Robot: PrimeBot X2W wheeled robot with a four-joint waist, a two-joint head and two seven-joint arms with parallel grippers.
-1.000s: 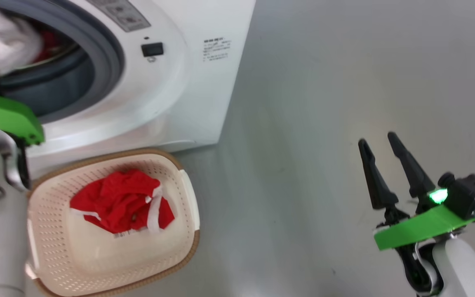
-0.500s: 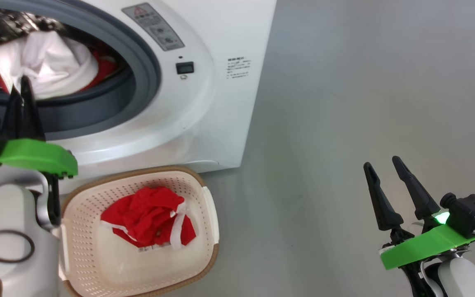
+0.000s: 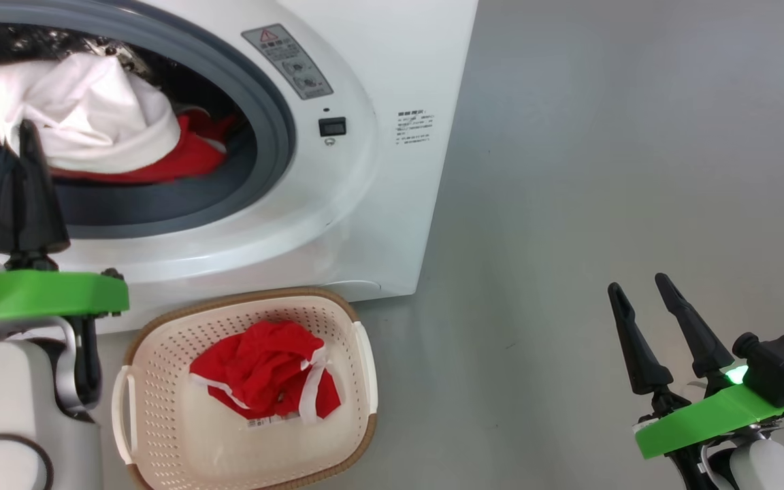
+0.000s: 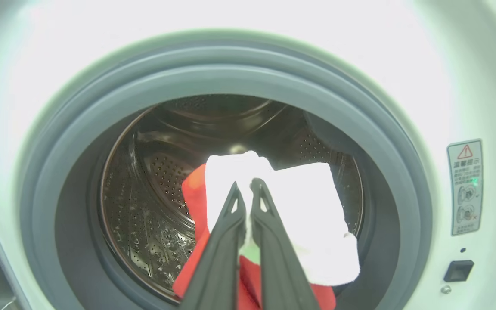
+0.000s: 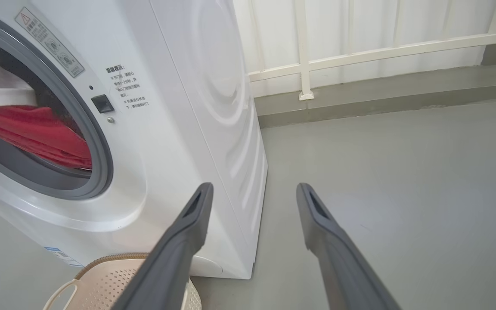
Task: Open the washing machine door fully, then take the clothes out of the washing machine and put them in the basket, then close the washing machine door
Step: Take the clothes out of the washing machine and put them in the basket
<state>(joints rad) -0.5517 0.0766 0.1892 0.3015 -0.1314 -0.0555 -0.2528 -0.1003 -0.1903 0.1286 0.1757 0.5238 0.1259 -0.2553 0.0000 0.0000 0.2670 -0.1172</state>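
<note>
Clothes in the washer: a white-and-red garment lies at the front of the drum, its red part spilling onto the lower lip of the grey ring.
Clothes already moved: a red garment with white trim lies bunched in the middle of the basket.
Basket: on the floor, just in front of the washer and below its opening.
Opening: uncovered and free to reach through, so the door-opening step looks done.
Left end effector: closed, fingers side by side, tips at the white cloth in the mouth of the drum. A fold is pinched between them; the cloth rises in a peak around the tips.
Right end effector: wide open and empty, above bare floor well to the right of the washer and basket.
Step in hand: taking out the clothes, with one piece in the basket and at least one left in the drum.
Next move: draw it out over the ring, carry it down over the basket and release.
Care needed: the garment is loose and could drag on the ring or drop onto the floor short of the basket.
Left to do: empty the drum, then shut the door.
</note>
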